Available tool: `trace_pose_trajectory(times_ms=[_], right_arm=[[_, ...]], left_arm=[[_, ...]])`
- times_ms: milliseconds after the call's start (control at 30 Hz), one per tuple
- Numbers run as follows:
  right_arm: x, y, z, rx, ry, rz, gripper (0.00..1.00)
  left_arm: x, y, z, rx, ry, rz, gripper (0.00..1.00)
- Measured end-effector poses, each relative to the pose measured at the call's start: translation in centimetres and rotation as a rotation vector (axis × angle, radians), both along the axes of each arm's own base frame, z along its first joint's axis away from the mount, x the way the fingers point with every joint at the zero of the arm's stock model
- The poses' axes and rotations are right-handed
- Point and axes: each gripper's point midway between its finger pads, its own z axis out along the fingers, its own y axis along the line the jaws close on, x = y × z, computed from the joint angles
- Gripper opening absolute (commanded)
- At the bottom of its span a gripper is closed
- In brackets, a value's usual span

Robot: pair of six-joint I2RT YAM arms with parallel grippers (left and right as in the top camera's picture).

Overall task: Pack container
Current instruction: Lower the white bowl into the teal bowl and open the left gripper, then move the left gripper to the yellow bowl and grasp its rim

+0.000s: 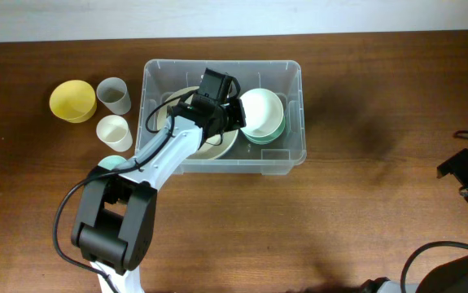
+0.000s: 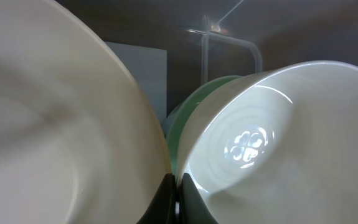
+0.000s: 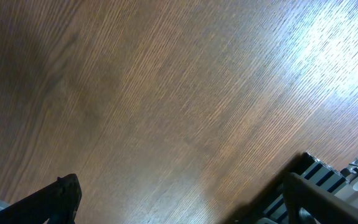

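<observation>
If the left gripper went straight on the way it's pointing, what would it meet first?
Probably the green bowl, whose rim fills the gap ahead of the left gripper, between the cream bowl and the white bowl. Depth is unclear; the container wall lies beyond.

Big dark-brown wooden table (image 1: 364, 203), grain running lengthwise, pretty much fills everything you can see. Along the far edge there's a pale strip (image 1: 217, 16), wall or floor, honestly can't tell which. One patch of the wood is washed out by a bright glare (image 3: 331, 37).
</observation>
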Motion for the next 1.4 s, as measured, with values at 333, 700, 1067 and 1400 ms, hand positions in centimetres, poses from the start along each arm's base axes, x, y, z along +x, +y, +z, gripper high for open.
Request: trace_pose_trajectory(times_ms=[333,700,1067,1400], right_arm=[[0.0,0.0,0.0,0.000,0.000,0.000,0.99],[0.0,0.0,0.0,0.000,0.000,0.000,0.99],[0.0,0.0,0.0,0.000,0.000,0.000,0.99],[0.0,0.0,0.0,0.000,0.000,0.000,0.99]], left_arm=[[-0.2,-0.3,0.0,-0.008,0.002,-0.021,0.21],[0.3,-0.7,0.9,-0.015,-0.026,-0.043,0.36],[4.4,1.9,13.0,0.077,-0.187,-0.032,0.96],[4.9,27.1,17.9,0.216,-0.051,0.564,0.99]])
